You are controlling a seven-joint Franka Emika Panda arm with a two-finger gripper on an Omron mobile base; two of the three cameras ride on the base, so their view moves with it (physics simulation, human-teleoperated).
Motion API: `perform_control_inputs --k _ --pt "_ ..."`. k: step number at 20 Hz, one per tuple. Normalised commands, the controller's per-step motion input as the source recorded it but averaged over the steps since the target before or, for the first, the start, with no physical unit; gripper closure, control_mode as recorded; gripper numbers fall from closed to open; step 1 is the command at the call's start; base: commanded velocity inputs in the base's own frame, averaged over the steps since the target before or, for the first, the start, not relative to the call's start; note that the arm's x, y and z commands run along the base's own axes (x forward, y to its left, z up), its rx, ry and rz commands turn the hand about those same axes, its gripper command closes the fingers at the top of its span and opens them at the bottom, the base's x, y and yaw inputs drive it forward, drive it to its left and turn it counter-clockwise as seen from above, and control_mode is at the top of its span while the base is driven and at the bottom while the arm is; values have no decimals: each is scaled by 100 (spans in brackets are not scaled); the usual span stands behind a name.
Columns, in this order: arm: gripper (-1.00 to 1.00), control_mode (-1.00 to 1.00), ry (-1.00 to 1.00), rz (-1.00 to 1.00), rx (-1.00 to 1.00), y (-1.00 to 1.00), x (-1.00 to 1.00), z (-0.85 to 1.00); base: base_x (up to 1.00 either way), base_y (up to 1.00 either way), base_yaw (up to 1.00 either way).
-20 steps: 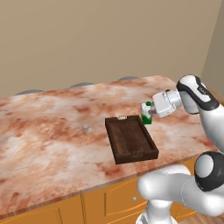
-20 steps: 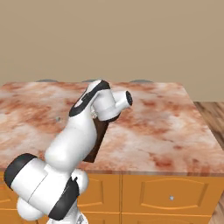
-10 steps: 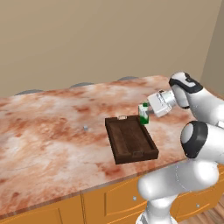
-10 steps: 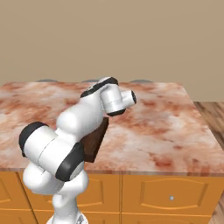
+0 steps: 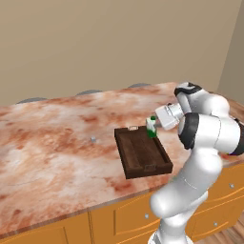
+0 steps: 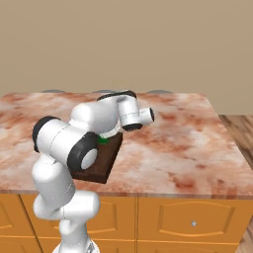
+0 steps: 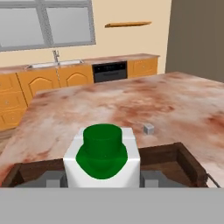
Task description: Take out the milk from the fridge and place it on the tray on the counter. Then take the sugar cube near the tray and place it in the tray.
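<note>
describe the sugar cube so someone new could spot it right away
Start at the marbled counter, then find the dark wooden tray near its front edge. The sugar cube sits alone on the stone beside the tray, a tiny pale block far smaller than the green-capped milk.

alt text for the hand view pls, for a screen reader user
A white milk carton with a green cap sits between the claw fingers, over the near end of a dark wooden tray. Beyond the tray, a small sugar cube lies on the marbled counter, with kitchen cabinets and a window behind.

Far wall: window (image 7: 46, 22), sink faucet (image 7: 55, 56), black oven (image 7: 109, 71), wooden shelf (image 7: 127, 24).
</note>
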Motion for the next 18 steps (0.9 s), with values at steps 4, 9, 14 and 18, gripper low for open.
perform_control_inputs --k 4,9,14,18 --pt "100 -100 0 2 0 -2 43 -44 0 0 0" --pt "100 -100 -2 2 0 0 34 -36 0 0 0" --pt "100 -100 0 4 8 0 16 -36 0 0 0" --pt "100 -100 0 1 8 0 18 -38 0 0 0"
